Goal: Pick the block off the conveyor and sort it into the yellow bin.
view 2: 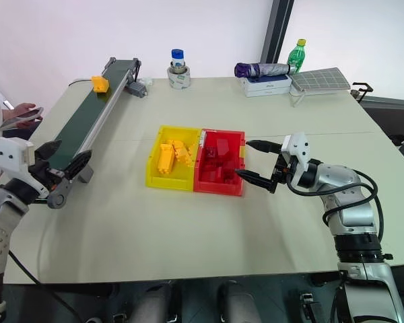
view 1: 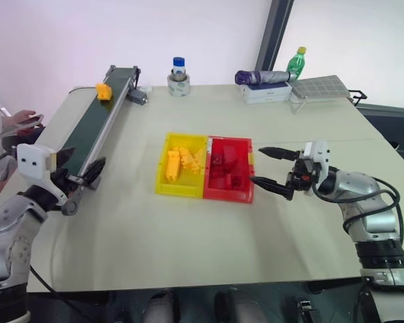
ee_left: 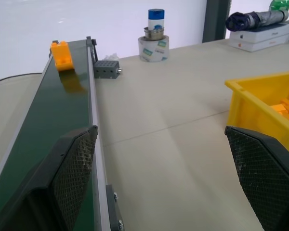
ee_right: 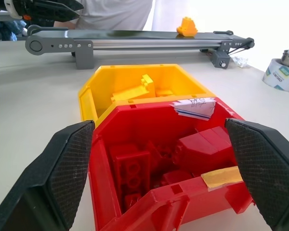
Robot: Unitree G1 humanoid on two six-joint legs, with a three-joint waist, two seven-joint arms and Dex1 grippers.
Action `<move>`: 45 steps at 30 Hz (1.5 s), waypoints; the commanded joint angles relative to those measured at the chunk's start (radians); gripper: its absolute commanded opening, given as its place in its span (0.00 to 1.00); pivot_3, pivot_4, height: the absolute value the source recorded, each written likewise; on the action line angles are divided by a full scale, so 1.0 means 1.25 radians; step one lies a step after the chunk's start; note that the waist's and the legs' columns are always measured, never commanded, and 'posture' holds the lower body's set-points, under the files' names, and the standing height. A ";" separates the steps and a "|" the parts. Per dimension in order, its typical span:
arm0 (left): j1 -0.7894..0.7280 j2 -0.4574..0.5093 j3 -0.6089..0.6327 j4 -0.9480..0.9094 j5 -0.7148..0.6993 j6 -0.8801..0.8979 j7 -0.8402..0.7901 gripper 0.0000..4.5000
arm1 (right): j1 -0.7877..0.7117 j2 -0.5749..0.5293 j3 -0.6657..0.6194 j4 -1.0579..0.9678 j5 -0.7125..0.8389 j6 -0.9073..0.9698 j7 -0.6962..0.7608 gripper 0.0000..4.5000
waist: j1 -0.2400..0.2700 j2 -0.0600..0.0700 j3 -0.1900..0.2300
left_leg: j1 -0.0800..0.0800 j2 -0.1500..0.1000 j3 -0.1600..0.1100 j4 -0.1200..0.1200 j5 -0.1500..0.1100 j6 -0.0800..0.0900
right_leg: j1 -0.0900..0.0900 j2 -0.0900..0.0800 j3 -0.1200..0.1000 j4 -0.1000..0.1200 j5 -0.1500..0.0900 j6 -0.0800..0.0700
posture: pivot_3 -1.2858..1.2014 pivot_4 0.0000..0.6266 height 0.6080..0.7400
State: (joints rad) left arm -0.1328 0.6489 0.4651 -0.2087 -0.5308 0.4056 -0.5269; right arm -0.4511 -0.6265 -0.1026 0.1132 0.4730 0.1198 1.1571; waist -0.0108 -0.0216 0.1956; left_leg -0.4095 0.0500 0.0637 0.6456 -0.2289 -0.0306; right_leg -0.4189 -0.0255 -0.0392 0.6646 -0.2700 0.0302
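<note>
The block (view 1: 104,91) sits on the conveyor (view 1: 87,131) near its far end, at about 11 o'clock from the yellow bin (view 1: 163,176). It is a chunky yellow-orange toy brick with studs on top, standing upright on the dark green belt. The left gripper (view 1: 81,176) is held roughly level at the near end of the conveyor, pointing along the belt toward the block, its two black fingers spread wide with nothing between them. The right gripper (view 1: 268,168) is held level at 3 o'clock of the red bin (view 1: 249,195), pointing at it, jaws likewise apart and empty. The yellow bin holds yellow bricks (view 1: 182,161) and touches the red bin.
</note>
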 commanded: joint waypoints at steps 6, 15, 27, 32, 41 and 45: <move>0.073 -0.003 0.099 -0.034 0.009 -0.047 0.018 0.99 | -0.007 -0.001 -0.006 -0.016 -0.003 -0.021 0.003 1.00 | -0.005 0.000 0.000 | 0.000 0.000 0.001 0.000 0.000 0.000 | 0.000 0.000 0.000 0.000 0.000 0.000 | 0.52 0.24 1.00; 0.158 -0.036 0.214 -0.006 -0.032 -0.024 0.057 0.99 | -0.006 0.012 0.005 -0.011 -0.011 -0.032 0.014 1.00 | 0.002 -0.001 0.000 | 0.000 0.000 0.001 0.000 0.000 0.000 | 0.000 -0.001 0.001 0.000 0.000 -0.002 | 0.52 0.24 1.00; 0.176 -0.024 0.201 -0.017 -0.049 -0.016 0.046 0.99 | -0.015 0.013 0.007 0.002 -0.018 -0.045 0.024 1.00 | -0.001 -0.001 -0.001 | 0.000 0.001 0.001 0.000 0.000 0.000 | -0.001 -0.001 0.001 0.000 0.000 -0.001 | 0.52 0.24 1.00; 0.186 -0.019 0.200 -0.021 -0.051 -0.007 0.034 0.99 | -0.013 0.014 0.008 -0.002 -0.020 -0.046 0.023 1.00 | -0.001 -0.001 -0.001 | 0.000 0.001 0.001 0.000 0.000 0.000 | -0.001 -0.001 0.001 0.000 -0.001 -0.003 | 0.52 0.24 1.00; 0.118 0.016 0.165 0.009 -0.045 0.030 0.055 0.99 | -0.011 0.017 0.010 -0.006 -0.025 -0.047 0.019 1.00 | 0.003 -0.001 -0.001 | 0.000 0.001 0.001 0.000 0.000 0.000 | -0.001 -0.001 0.001 0.000 -0.001 -0.003 | 0.52 0.24 1.00; 0.014 0.069 0.111 0.068 -0.029 0.080 0.063 0.99 | -0.013 0.020 0.013 -0.007 -0.026 -0.046 0.016 1.00 | 0.005 -0.001 -0.001 | 0.000 0.001 0.001 0.000 0.000 0.000 | -0.001 -0.001 0.001 0.000 -0.001 -0.004 | 0.52 0.24 1.00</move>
State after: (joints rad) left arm -0.0859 0.7048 0.6193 -0.1279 -0.5762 0.4843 -0.4516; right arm -0.4518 -0.6037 -0.0801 0.1295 0.4349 0.0798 1.1812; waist -0.0043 -0.0231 0.1948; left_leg -0.4096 0.0507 0.0653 0.6461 -0.2287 -0.0302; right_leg -0.4196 -0.0263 -0.0385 0.6646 -0.2710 0.0253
